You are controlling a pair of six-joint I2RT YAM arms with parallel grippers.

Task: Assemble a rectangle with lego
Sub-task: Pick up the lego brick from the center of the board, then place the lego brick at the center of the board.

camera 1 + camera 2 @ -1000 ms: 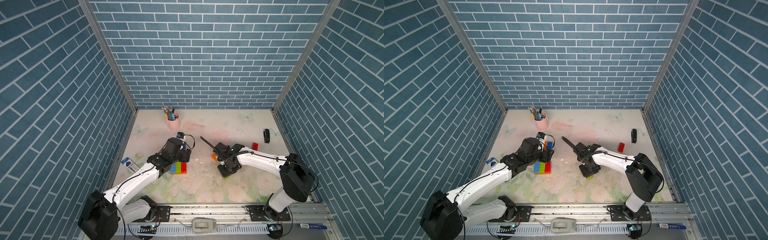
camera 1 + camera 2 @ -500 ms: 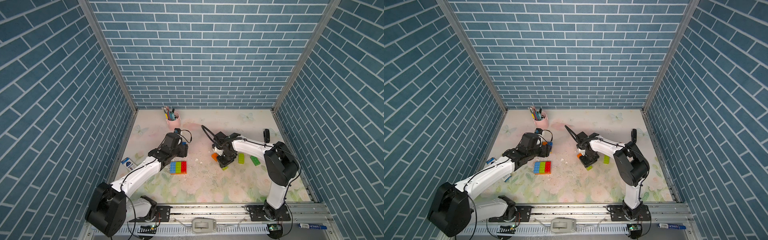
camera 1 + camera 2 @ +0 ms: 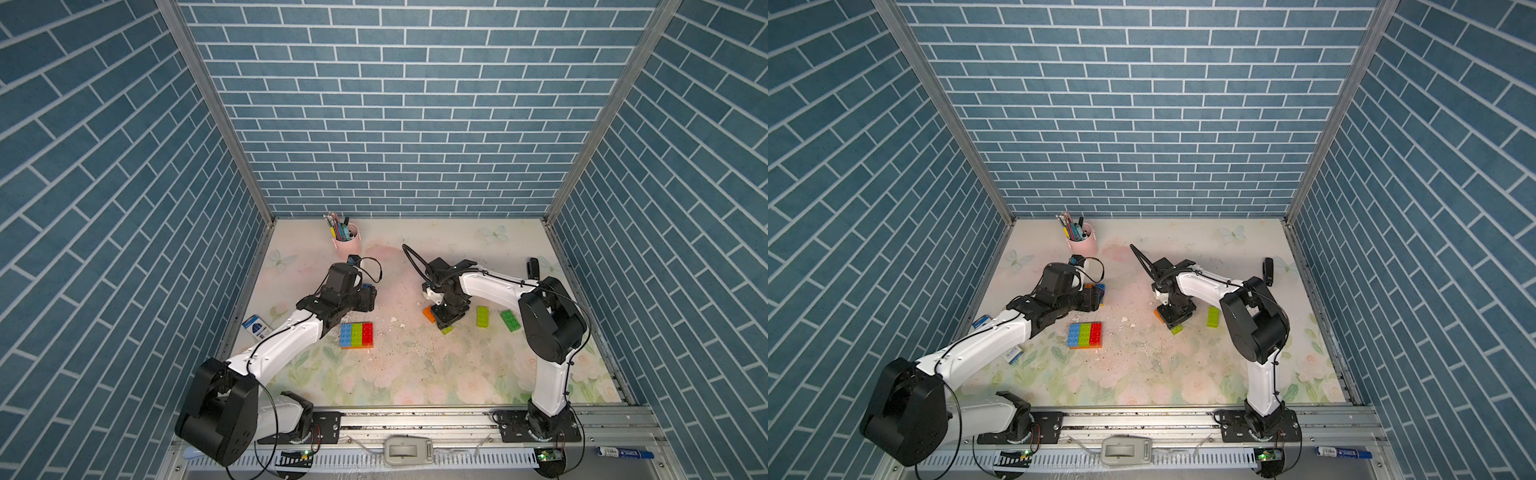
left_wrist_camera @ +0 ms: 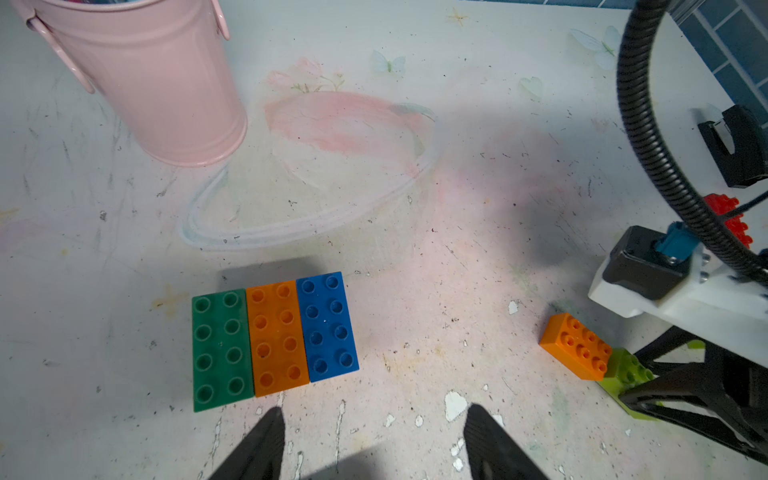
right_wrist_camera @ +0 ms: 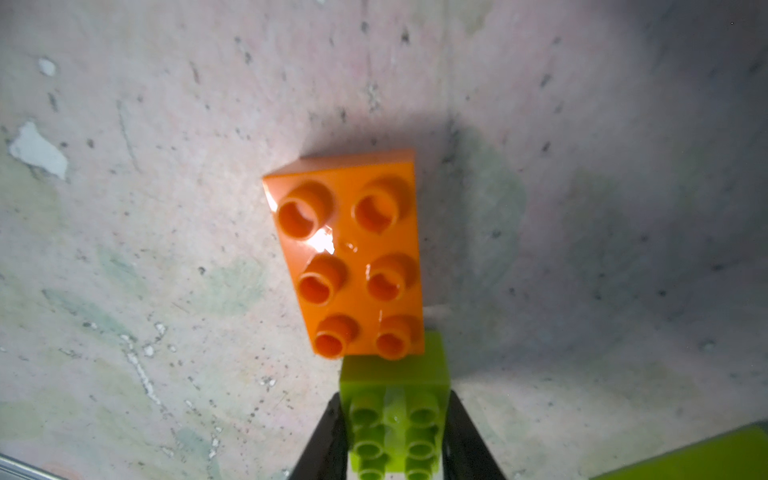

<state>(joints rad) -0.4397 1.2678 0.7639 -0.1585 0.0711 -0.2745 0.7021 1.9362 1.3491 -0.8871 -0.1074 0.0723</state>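
A trio of lego bricks, dark green, orange and blue, lies side by side just ahead of my left gripper, which is open and empty. A joined block with blue, lime and red tops lies nearer the front in both top views. My right gripper is shut on a lime brick, low over the table. That brick's far end touches a loose orange brick. Another lime brick and a dark green brick lie to the right of it.
A pink pen cup stands at the back, close behind the left gripper. A red brick shows behind the right arm's cable. A black object lies near the right wall and a small card near the left wall.
The right gripper has carried the lime brick back toward the orange brick, and its arm has swung round. The left gripper has drifted slightly toward the back.
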